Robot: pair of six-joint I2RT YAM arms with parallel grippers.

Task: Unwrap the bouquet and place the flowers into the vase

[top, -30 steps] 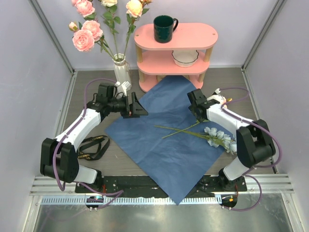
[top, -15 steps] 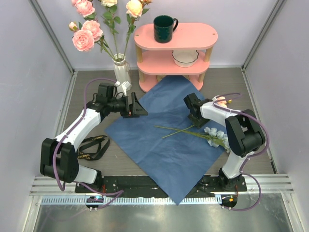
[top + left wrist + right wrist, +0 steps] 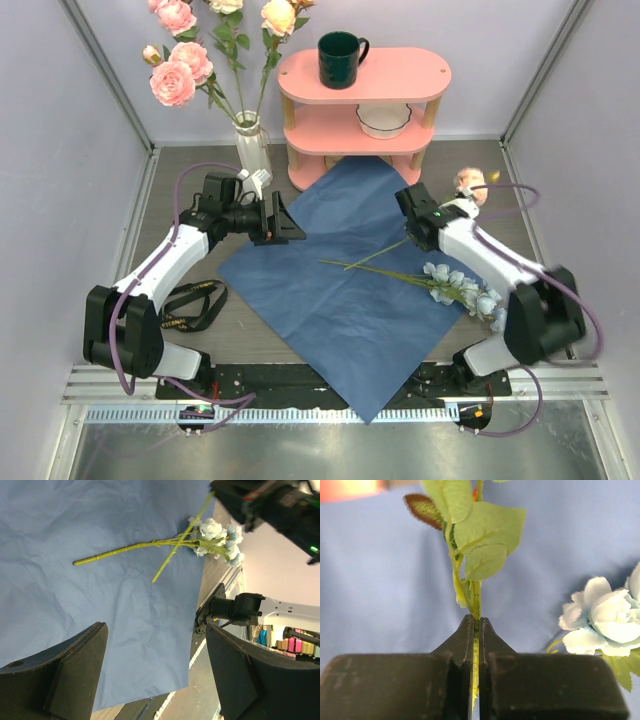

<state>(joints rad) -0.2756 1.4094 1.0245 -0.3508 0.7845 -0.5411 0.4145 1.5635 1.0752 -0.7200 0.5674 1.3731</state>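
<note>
Right pincer [image 3: 475, 626] pressed together on leafy green stem [image 3: 476, 592], right of centre, over blue paper [image 3: 320, 310]. Left pincer [image 3: 285, 228] spread wide at paper's left edge. Blue flower [image 3: 455, 285] lying on paper, lower right. Vase [image 3: 252, 145] upper left, roses [image 3: 180, 70] inside.

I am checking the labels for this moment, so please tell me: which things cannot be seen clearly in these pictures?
- The held flower's bloom: motion-blurred in the top view; cut off by the upper edge in the right wrist view, where the right gripper grips its stem.
- Writing on the black ribbon: too small, top view.
- The bowl inside: partly hidden by the shelf above, top view.
</note>
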